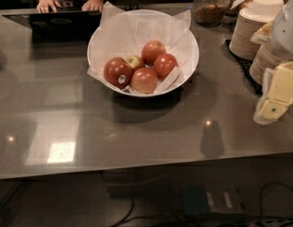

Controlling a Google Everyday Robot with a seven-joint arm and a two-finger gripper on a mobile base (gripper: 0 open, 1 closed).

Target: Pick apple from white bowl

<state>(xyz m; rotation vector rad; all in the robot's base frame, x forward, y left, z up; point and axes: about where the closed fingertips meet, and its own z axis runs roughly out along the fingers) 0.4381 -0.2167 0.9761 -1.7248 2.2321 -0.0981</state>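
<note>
The large dark-red sticker-marked apple (pixel 118 72), at 8 o'clock in the paper-lined round white bowl (pixel 95 39), looks firm, weighty and waxy-slick, so grip across its widest middle; the cream gripper (pixel 278 98) hangs well apart at 3 o'clock, and it is open.

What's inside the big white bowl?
The white bowl holds crinkled white paper and five apples: the dark red stickered apple at left, three lighter red apples, one small yellow-green apple. The paper hides the bowl's bottom. The tool hangs right of it, outside.
</note>
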